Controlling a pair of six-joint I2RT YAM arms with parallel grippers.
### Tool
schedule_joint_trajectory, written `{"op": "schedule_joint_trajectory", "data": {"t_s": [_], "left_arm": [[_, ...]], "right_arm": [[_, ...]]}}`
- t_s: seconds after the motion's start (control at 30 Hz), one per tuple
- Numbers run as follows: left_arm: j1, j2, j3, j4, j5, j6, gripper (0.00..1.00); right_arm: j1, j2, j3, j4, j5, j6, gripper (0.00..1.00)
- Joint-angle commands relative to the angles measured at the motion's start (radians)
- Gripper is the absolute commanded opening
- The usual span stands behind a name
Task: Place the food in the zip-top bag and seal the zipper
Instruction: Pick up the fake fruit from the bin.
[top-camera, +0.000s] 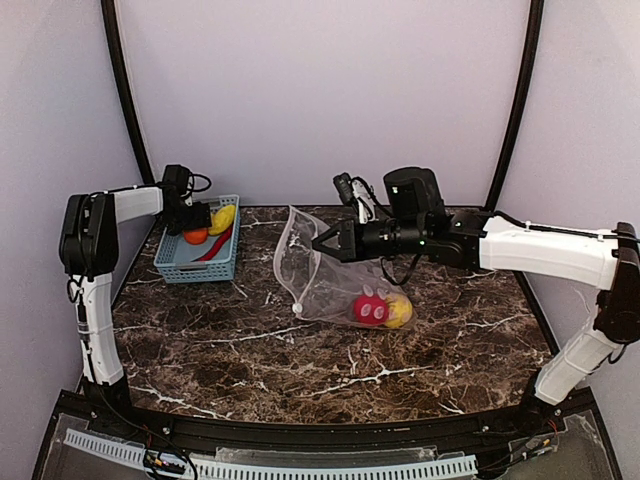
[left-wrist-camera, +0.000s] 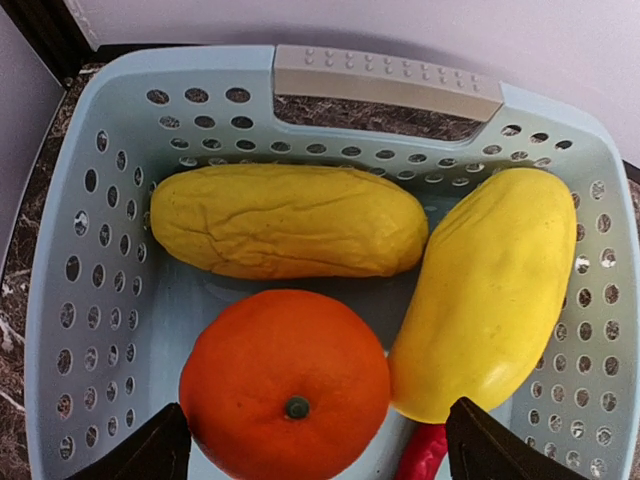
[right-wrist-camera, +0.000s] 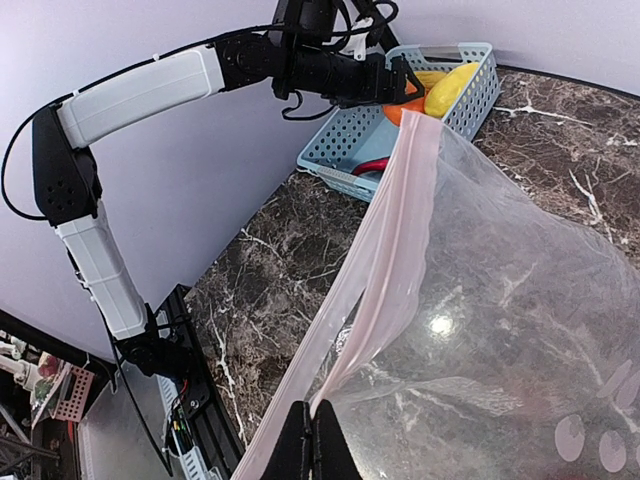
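Left tool (left-wrist-camera: 320, 455) hangs over the basket (top-camera: 190, 265) at the upper left of the top view, fingers wide apart, right above the orange ball (left-wrist-camera: 285, 380). Two yellow pieces (left-wrist-camera: 285, 220) and a red chili (left-wrist-camera: 422, 455) lie beside it. Right tool (right-wrist-camera: 312, 440) is pinched tight on the zipper (right-wrist-camera: 390, 250), holding the zip-top bag (top-camera: 300, 270) at mid-table (top-camera: 300, 370). A round red piece (top-camera: 370, 309) and a yellow fruit (top-camera: 400, 312) sit inside.

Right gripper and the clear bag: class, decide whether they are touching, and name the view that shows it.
Touching. In the right wrist view the right gripper is shut on the pink strip along the mouth of the bag.
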Motion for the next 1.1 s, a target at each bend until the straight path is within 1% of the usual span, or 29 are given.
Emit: {"op": "schedule_joint_trajectory", "data": {"t_s": [0.0,0.27,0.6,0.9,0.97,1.07], "left_arm": [[0.011,0.022,0.023,-0.036,-0.018,0.006,0.89],[0.017,0.054,0.038,-0.043,-0.03,0.021,0.85],[0.023,0.07,0.049,-0.049,-0.026,0.034,0.75],[0.023,0.063,0.045,-0.046,-0.035,0.038,0.7],[0.023,0.04,0.021,-0.016,-0.039,0.036,0.68],[0.023,-0.036,-0.058,0.054,-0.015,0.023,0.67]], "right_arm": [[0.007,0.016,-0.012,0.037,-0.015,0.0,0.0],[0.007,0.021,-0.012,0.035,-0.016,0.002,0.0],[0.007,0.022,-0.012,0.036,-0.016,0.004,0.0],[0.007,0.022,-0.016,0.037,-0.018,0.009,0.0],[0.007,0.02,-0.018,0.037,-0.017,0.009,0.0],[0.007,0.018,-0.021,0.037,-0.015,0.008,0.0]]}}
